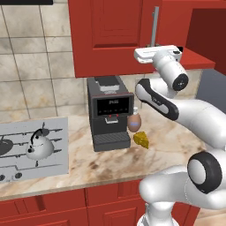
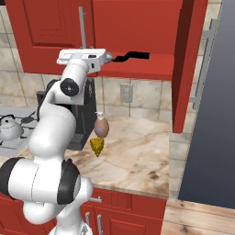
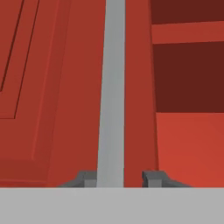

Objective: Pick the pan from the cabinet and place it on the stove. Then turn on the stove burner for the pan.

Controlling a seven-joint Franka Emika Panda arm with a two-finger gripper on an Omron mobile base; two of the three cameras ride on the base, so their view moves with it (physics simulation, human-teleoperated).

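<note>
The tool is raised to the cabinet, its fingertips flanking the long silver bar handle of the left door. In the hand view one tip touches the bar on its left while the other stands slightly off to the right, over red panel; the tool looks narrowed around the bar, though whether it truly pinches it I cannot tell from this close angle.

The right base view gives what the others lack: the right cabinet door swung open, and on the shelf inside a crooked black handle of the pan, jutting out just beside the white hand; the pan's bowl is hidden behind the hand. From the left base view the hand is seen at the foot of the same bar handle, with the shelf edge behind it.

The left base view shows the stove far left on the marble worktop, with a silver kettle standing on it. A black coffee machine stands under the cabinet, and near it a brown bottle and a wedge of cheese.
</note>
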